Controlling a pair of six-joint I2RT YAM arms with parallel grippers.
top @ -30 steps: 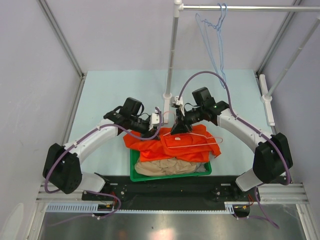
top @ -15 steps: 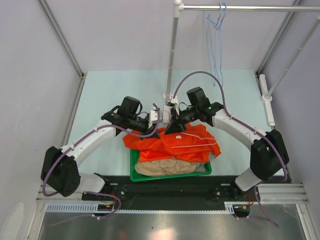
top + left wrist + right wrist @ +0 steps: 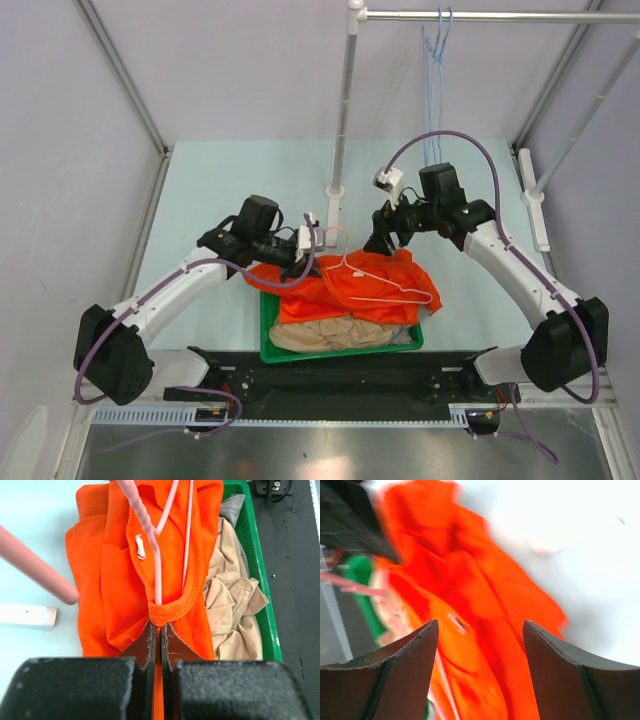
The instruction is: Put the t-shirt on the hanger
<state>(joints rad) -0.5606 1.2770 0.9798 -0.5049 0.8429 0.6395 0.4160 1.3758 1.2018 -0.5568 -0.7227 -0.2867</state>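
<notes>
The orange t-shirt (image 3: 345, 290) lies bunched over the green basket (image 3: 268, 340). In the left wrist view its ribbed collar (image 3: 165, 611) is pinched between my left gripper's (image 3: 159, 626) shut jaws. The pale pink hanger (image 3: 400, 290) lies on the shirt, and one wire (image 3: 157, 565) runs down into the neck opening. My left gripper (image 3: 298, 266) sits near the middle of the shirt's far side. My right gripper (image 3: 379, 243) hovers open above the shirt's far edge. Nothing is between its fingers, and the blurred t-shirt (image 3: 485, 610) shows below them.
A beige garment (image 3: 232, 600) and a grey one (image 3: 233, 505) lie in the basket under the shirt. A vertical pole (image 3: 343, 110) stands just behind both grippers, its base (image 3: 335, 193) on the table. Light blue hangers (image 3: 433, 60) hang from the rail (image 3: 500, 16) at the back right.
My right gripper has opened and pulled back to the right, away from the collar. My left gripper has closed on the collar. The blue hangers have swung.
</notes>
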